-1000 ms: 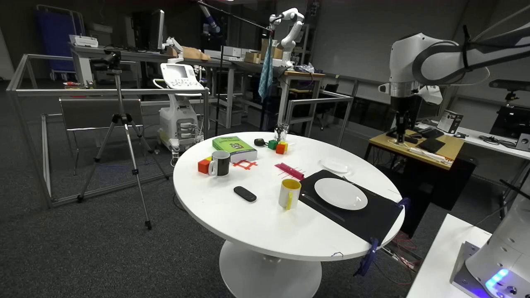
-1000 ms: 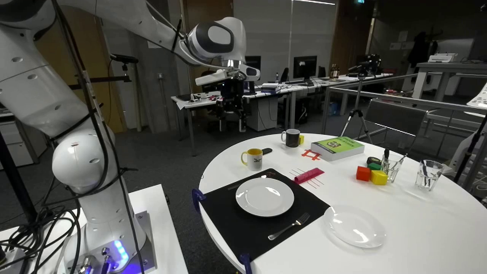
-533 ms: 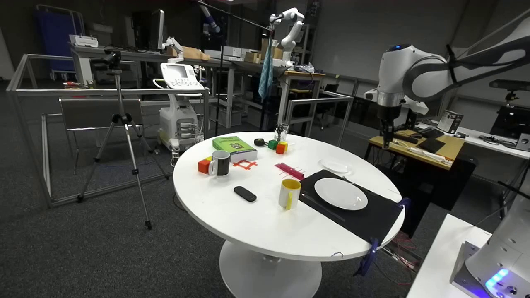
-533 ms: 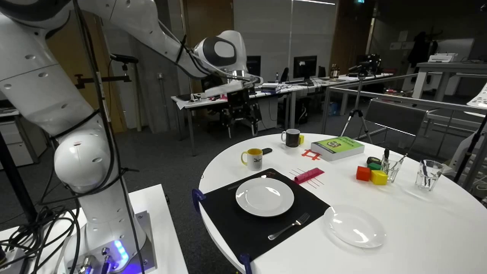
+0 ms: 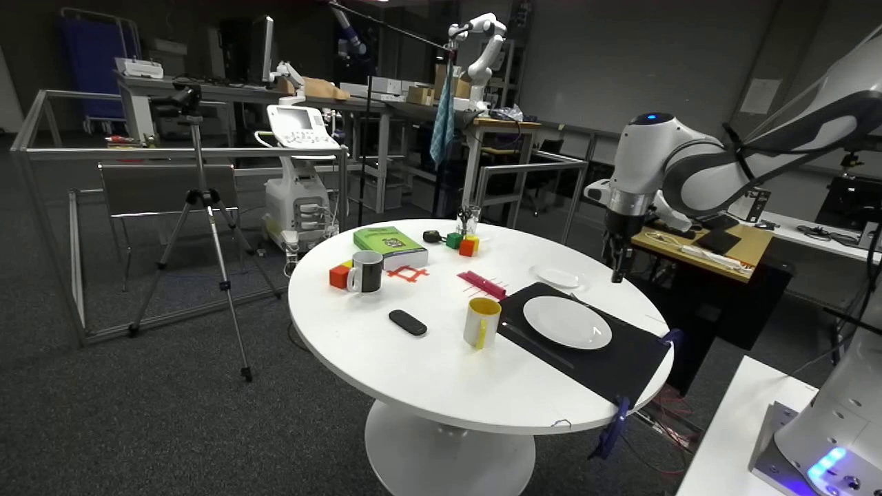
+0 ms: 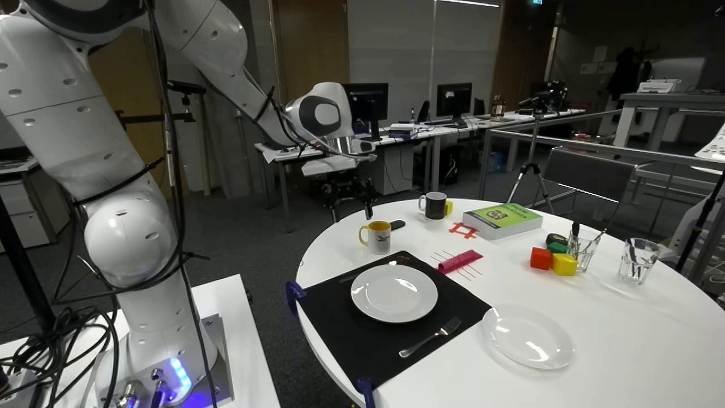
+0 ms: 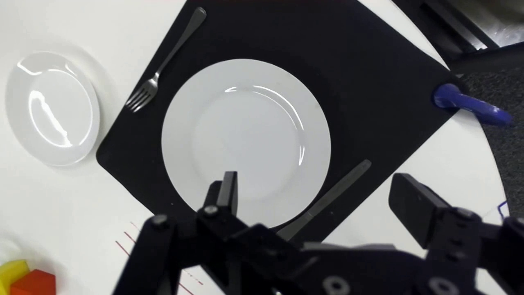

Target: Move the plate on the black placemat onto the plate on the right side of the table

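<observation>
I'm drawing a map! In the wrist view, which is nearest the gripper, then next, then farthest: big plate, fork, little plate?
1. Big plate: on the black placemat, nearest the gripper.
2. Fork: left of it in that view, on the placemat.
3. Little plate: farther left, off the placemat, on the table.

The lighting is dim, with a thin white strip light (image 6: 469, 4) high up. A long white-topped desk (image 6: 510, 119) with black flat-screen monitors (image 6: 454, 100) stands on dark grey carpet (image 5: 193, 420); behind, a tall brown panel (image 6: 316, 51) adjoins a grey wall (image 6: 391, 45).
</observation>
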